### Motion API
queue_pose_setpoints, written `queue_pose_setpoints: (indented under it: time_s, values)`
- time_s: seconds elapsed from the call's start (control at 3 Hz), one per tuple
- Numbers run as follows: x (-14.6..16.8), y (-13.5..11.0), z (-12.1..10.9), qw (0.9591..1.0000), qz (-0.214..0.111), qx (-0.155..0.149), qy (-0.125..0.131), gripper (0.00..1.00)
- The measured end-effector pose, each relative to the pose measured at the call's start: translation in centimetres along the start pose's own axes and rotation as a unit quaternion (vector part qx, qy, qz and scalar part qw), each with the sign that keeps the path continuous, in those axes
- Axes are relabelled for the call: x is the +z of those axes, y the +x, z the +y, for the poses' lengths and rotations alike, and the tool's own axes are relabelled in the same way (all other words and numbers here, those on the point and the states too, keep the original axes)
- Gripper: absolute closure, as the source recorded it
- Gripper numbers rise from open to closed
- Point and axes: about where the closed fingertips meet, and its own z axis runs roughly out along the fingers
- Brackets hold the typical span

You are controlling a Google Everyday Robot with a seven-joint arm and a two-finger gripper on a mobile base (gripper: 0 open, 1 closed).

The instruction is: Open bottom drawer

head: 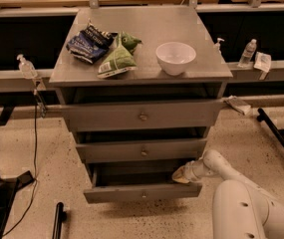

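The grey metal cabinet (141, 24) has three drawers. The bottom drawer (142, 193) has a flat front with a small round knob (143, 195) and stands pulled out a little, with a dark gap above its front. My gripper (180, 175) is at the drawer's right end, its tip inside the gap just above the front's top edge. My white arm (231, 176) reaches in from the lower right.
The top drawer (142, 114) and middle drawer (142, 151) stand slightly out. On the cabinet top lie a blue chip bag (88, 43), a green bag (117, 59) and a white bowl (176, 57). Bottles (247, 53) stand at the right; a black stand leg (277, 136) lies on the floor.
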Motion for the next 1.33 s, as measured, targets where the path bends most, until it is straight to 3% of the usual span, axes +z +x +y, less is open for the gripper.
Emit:
queue_pose_setpoints:
  time_s: [0.67, 1.33]
  values:
    - [1.26, 0.68, 1.5, 0.9998, 0.014, 0.009, -0.011, 1.0]
    - [1.05, 0.51, 1.5, 0.9998, 0.014, 0.009, -0.011, 1.0]
